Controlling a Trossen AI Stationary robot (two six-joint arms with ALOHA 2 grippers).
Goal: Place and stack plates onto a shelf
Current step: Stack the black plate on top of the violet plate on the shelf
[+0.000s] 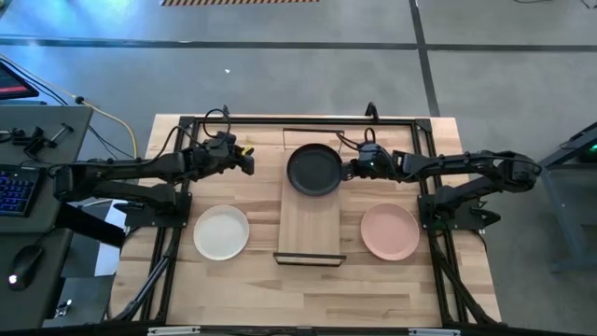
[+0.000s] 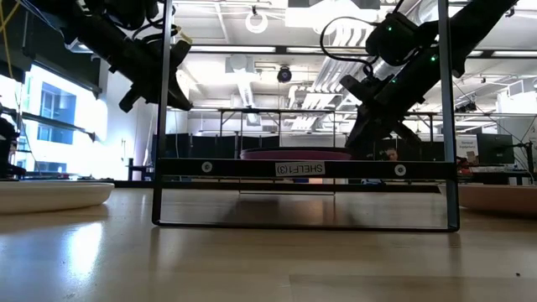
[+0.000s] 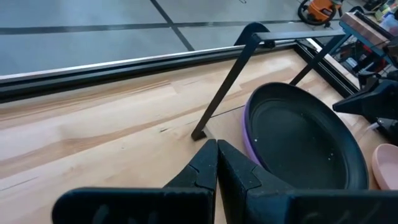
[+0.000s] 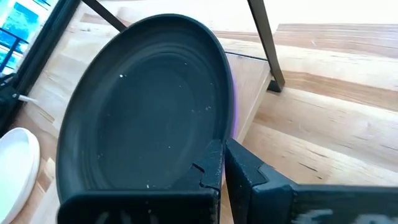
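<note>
The black plate (image 1: 314,171) lies on the purple plate, of which only a rim (image 4: 233,106) (image 3: 249,134) shows, at the far end of the pale shelf plank (image 1: 308,229). The cream-white plate (image 1: 221,231) lies on the table left of the shelf. The pale pink plate (image 1: 389,231) lies to its right. My right gripper (image 1: 347,169) (image 4: 222,149) is shut, right at the black plate's right rim. My left gripper (image 1: 248,160) (image 3: 216,146) is shut and hovers over the table left of the stack, apart from it. My right gripper comes in slanting down from the table's right, and its shut fingertips (image 4: 214,155) stand against the black plate's right rim (image 4: 205,134). The rim is beside the fingers, not between them. I cannot tell whether they touch it.
A black metal frame (image 1: 187,126) runs around the table, and its posts (image 2: 159,109) (image 2: 443,109) stand near both arms. The shelf's near rail with its label (image 2: 299,169) crosses the low view. The near half of the plank is bare wood. A keyboard and mouse (image 1: 19,187) lie off the table's left.
</note>
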